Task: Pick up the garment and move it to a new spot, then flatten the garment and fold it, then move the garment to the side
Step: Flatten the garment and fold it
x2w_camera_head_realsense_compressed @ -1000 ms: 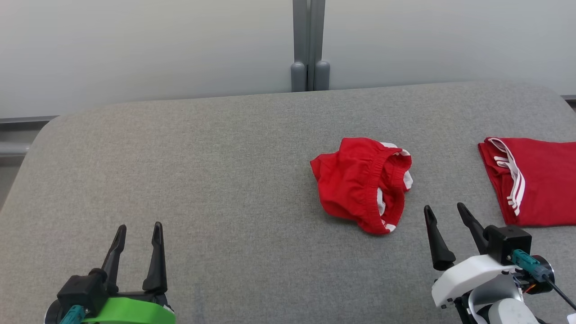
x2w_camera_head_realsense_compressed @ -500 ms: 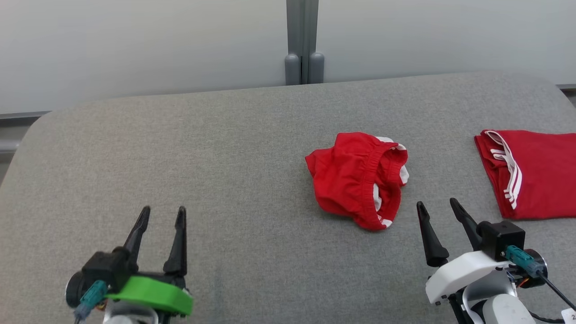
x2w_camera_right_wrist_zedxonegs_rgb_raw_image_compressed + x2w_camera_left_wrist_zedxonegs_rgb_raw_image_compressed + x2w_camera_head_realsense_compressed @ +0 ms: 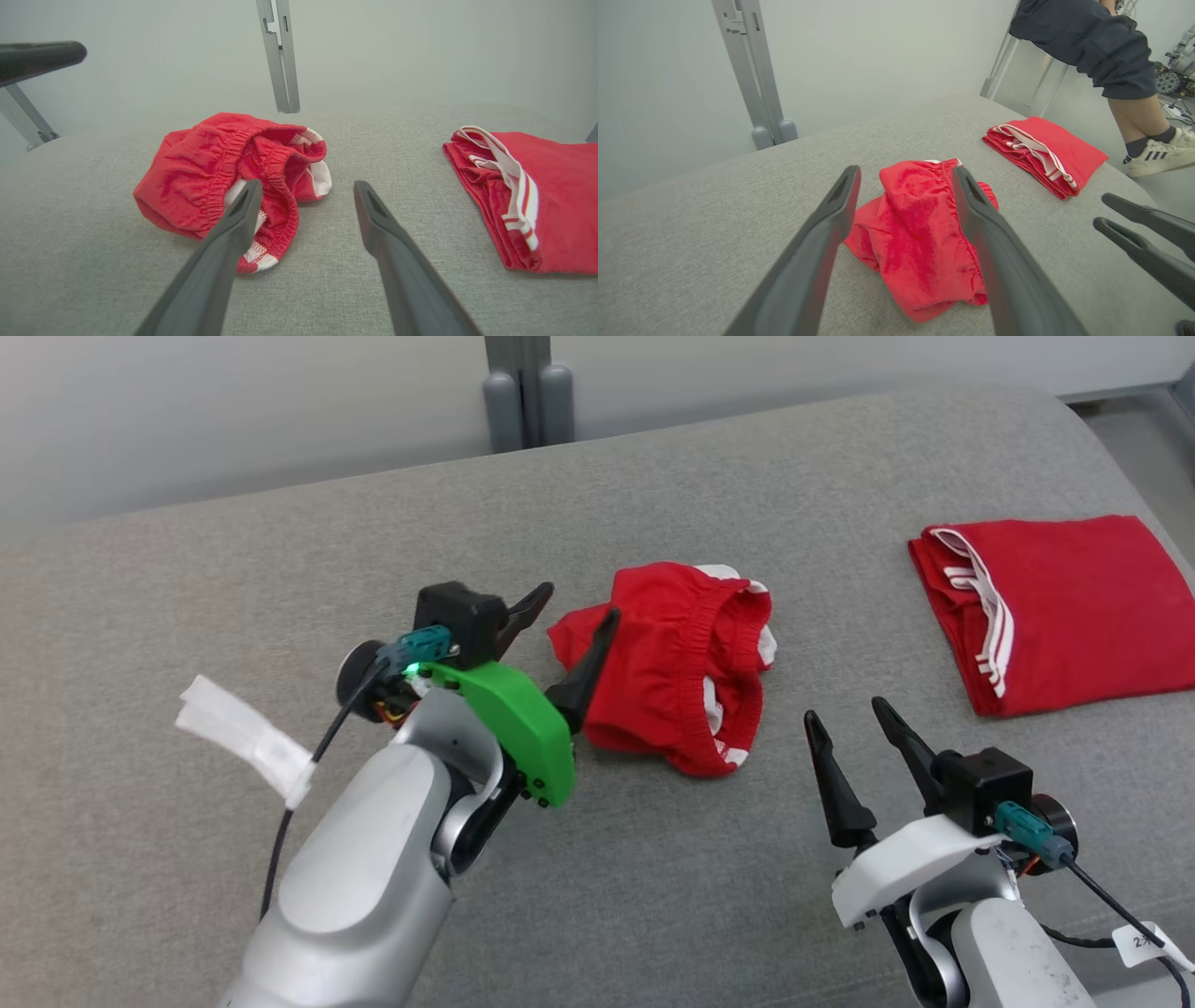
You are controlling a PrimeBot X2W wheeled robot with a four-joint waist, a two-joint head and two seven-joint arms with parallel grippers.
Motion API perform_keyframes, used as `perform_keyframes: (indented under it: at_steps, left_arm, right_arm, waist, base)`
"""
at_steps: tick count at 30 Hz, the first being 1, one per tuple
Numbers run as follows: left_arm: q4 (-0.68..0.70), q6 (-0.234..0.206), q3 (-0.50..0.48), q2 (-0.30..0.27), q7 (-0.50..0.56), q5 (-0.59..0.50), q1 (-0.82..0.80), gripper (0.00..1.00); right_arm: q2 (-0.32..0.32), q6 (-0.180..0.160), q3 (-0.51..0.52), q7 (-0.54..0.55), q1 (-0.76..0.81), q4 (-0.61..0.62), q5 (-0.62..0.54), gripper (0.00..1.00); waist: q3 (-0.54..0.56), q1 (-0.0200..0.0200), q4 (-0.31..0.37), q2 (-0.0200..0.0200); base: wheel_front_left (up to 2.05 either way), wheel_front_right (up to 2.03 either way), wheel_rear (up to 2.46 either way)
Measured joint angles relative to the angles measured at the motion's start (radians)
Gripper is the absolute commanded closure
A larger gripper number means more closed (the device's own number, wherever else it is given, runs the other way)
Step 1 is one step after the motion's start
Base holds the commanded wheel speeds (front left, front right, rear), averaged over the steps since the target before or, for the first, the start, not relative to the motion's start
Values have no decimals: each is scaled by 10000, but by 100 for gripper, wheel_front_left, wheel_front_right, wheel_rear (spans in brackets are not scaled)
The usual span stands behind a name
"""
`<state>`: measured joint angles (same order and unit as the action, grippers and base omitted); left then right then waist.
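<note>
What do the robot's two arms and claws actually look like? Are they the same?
The left gripper has a green shell, the right gripper a white shell. Otherwise alike: two long dark tapering fingers, a black box, a teal plug with a black cable carrying a white tag, silver-grey forearm.

My left pincer (image 3: 579,601) hides part of the garment (image 3: 681,663); the folded garment (image 3: 556,210) runs off my right wrist view; a person (image 3: 1092,37) is cropped at the thigh.

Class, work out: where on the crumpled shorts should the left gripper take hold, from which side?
On the crumpled shorts, probably the loose red cloth on the heap's left side, from the robot's left and above: the open left gripper faces it.
</note>
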<state>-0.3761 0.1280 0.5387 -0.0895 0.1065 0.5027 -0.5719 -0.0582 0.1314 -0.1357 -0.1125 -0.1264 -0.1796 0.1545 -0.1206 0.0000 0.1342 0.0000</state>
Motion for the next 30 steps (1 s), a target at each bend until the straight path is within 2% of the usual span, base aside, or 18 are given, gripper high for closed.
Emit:
perform_keyframes:
  at_steps: [5, 8, 13, 15, 21, 22, 23, 24, 27, 30]
  left_arm:
    - [-867, 10, 771, 265, 794, 437, -1077, 0]
    - [-1151, 10, 1229, 370, 909, 965, -1472, 0]
    - [-2213, -117, 1733, 403, 978, 982, -2051, 0]
    - [-2706, -546, 1990, 410, 1053, 993, -2247, 0]
    - [-3862, -1473, 2706, 414, 1942, 903, -2640, 0]
    - [-4031, -1609, 2807, 414, 2121, 880, -2677, 8]
    - [-4153, -1649, 2930, 408, 2224, 805, -2716, 65]
    - [-4217, -1649, 2959, 408, 2243, 779, -2737, 100]
    - [-4261, -1613, 2955, 408, 2142, 1043, -2747, 100]
    - [-3927, -1373, 2840, 401, 1202, 1248, -2781, 100]
  right_arm:
    - [15, 0, -219, -209, -291, -236, 56, 0]
    - [36, 0, -253, -320, -393, -416, 119, 0]
    - [58, 0, -387, -491, -546, -646, 161, 0]
    - [58, 0, -412, -539, -597, -721, 171, 0]
    - [61, 0, -410, -581, -649, -830, 171, 0]
    - [63, 0, -405, -581, -652, -848, 169, 0]
    - [65, 0, -395, -581, -653, -855, 165, 0]
    - [67, 0, -385, -581, -653, -857, 159, 0]
    - [69, 0, -362, -579, -653, -865, 134, 0]
    - [71, 0, -368, -566, -652, -869, 115, 0]
  waist:
    - [-396, 0, 659, 0]
    - [-631, 0, 999, 0]
    - [-939, 0, 1465, 0]
    - [-1032, 0, 1624, 0]
    - [-1150, 0, 1786, 0]
    - [-1138, 0, 1762, 0]
    - [-1121, 0, 1734, 0]
    - [-1108, 0, 1709, 0]
    - [-1043, 0, 1602, 0]
    - [-954, 0, 1470, 0]
  base:
    - [0, 0, 0]
    - [0, 0, 0]
    - [0, 0, 0]
    - [0, 0, 0]
    - [0, 0, 0]
    - [0, 0, 0]
    - [0, 0, 0]
    - [0, 0, 0]
    - [0, 0, 0]
    - [0, 0, 0]
